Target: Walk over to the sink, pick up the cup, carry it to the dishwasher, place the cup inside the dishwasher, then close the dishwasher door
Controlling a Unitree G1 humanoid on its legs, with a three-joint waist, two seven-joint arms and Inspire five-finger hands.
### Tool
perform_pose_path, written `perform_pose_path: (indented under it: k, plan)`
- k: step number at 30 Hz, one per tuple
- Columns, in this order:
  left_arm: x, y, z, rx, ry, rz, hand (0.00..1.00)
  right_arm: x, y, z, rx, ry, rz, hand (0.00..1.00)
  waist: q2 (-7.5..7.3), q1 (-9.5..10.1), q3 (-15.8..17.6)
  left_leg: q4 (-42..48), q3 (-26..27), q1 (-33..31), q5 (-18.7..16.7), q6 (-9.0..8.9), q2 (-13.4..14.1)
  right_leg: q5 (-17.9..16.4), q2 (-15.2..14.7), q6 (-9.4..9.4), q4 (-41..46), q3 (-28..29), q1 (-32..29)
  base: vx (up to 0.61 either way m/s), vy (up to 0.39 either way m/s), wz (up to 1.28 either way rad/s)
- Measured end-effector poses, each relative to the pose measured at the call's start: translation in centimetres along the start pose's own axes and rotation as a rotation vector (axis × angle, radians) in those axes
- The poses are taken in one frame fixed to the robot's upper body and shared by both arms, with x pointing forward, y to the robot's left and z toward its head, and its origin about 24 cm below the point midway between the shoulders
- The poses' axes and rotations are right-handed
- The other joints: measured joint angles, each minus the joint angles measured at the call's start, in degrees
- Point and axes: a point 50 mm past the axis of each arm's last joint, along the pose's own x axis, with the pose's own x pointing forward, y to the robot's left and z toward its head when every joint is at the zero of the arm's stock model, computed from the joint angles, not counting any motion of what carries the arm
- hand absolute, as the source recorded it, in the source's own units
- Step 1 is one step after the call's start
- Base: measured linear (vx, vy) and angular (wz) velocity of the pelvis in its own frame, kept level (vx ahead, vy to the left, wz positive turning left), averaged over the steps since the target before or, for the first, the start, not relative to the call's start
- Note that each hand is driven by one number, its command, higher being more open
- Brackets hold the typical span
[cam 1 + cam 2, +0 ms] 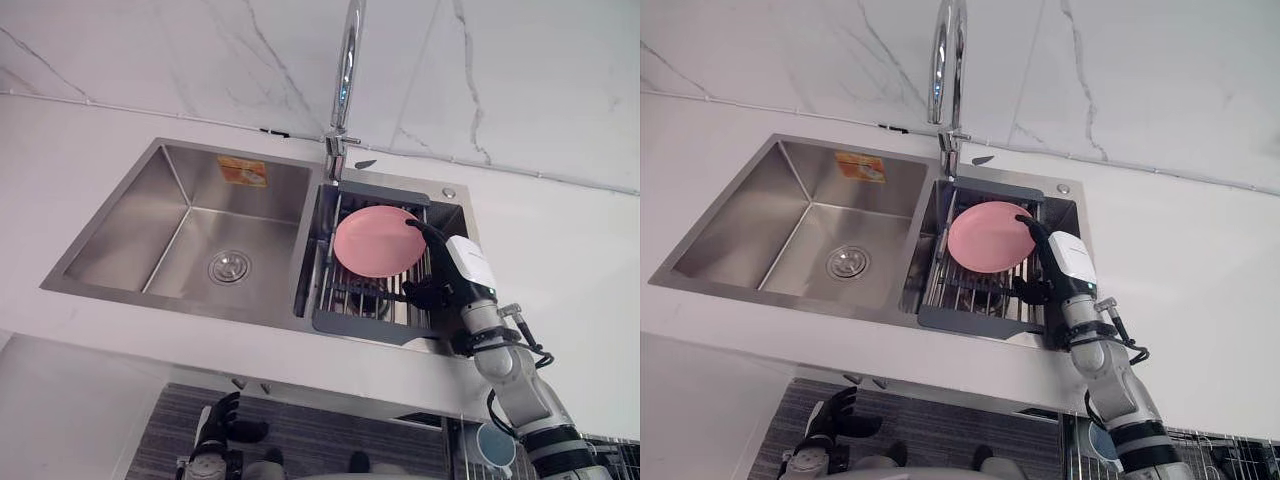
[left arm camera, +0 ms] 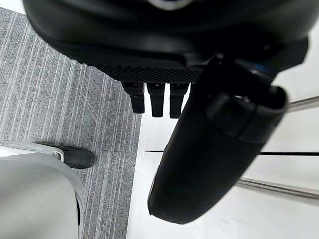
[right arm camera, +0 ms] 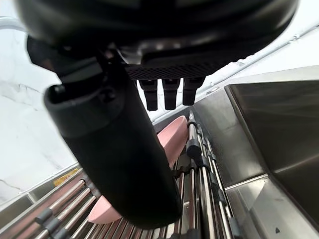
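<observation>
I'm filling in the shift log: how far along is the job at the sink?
Done: the robot stands at the sink. In hand: the right hand reaches open over the rack, by a pink plate, gripping nothing yet. The left hand hangs low, open. Left: the pick-up, the carry, the loading and closing the door.

My two head cameras looked steeply down over the white counter (image 1: 90, 150), set side by side, so both shared the stainless steel double sink (image 1: 180, 240), the tall chrome tap (image 1: 345, 80) and the round pink plate (image 1: 375, 240). The right wrist camera sat very close behind the right hand (image 3: 119, 164), facing that same plate and the metal rack bars (image 3: 202, 174). The left wrist camera pointed down past the left hand (image 2: 214, 159) at the grey striped carpet (image 2: 60, 99).
</observation>
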Motion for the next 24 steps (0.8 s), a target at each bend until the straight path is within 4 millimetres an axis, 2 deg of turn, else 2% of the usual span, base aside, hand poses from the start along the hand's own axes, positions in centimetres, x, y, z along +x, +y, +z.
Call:
perform_pose_path:
  k: [11,15,22,23,24]
  plan:
    - [0.0,-0.1,0.3,0.027,-0.014,-0.013,0.9,1.5,0.5,0.0,-0.036,0.009,0.02,0.9,-0.06,0.31,0.0,-2.3,-1.6,-1.0,2.3,0.01,-0.5,1.2,-0.2,0.2,-0.7,-1.7,-0.7,-0.04,0.005,0.1]
    - [0.1,-0.1,0.6,0.027,-0.029,-0.013,0.9,1.8,0.9,-0.6,-0.049,0.04,0.037,0.9,-0.12,0.6,0.0,-3.4,-2.0,-1.4,3.4,0.23,-0.5,1.6,-0.3,0.19,-0.7,-2.5,-1.2,-0.05,0.004,0.1]
    - [0.1,-0.1,0.6,0.033,-0.032,-0.014,0.9,2.3,1.2,-0.6,-0.076,0.039,0.056,0.9,-0.18,0.59,0.1,-4.0,-2.1,-1.5,3.8,0.27,-0.4,1.6,-0.3,0.18,-0.7,-2.5,-1.4,-0.02,0.002,0.01]
    - [0.1,-0.1,0.6,0.034,-0.032,-0.014,0.9,2.5,1.2,-0.7,-0.083,0.041,0.059,0.3,-0.22,0.5,0.1,-4.0,-2.0,-1.5,3.8,0.27,-0.4,1.6,-0.3,0.17,-0.7,-2.5,-1.5,0.0,0.0,0.0]
    - [0.1,-0.1,0.6,0.035,-0.032,-0.015,0.9,2.9,1.2,-0.7,-0.093,0.039,0.061,0.3,-0.22,0.49,0.1,-4.1,-2.0,-1.6,3.8,0.27,-0.4,1.6,-0.3,0.16,-0.7,-2.5,-1.5,0.0,0.0,0.0]
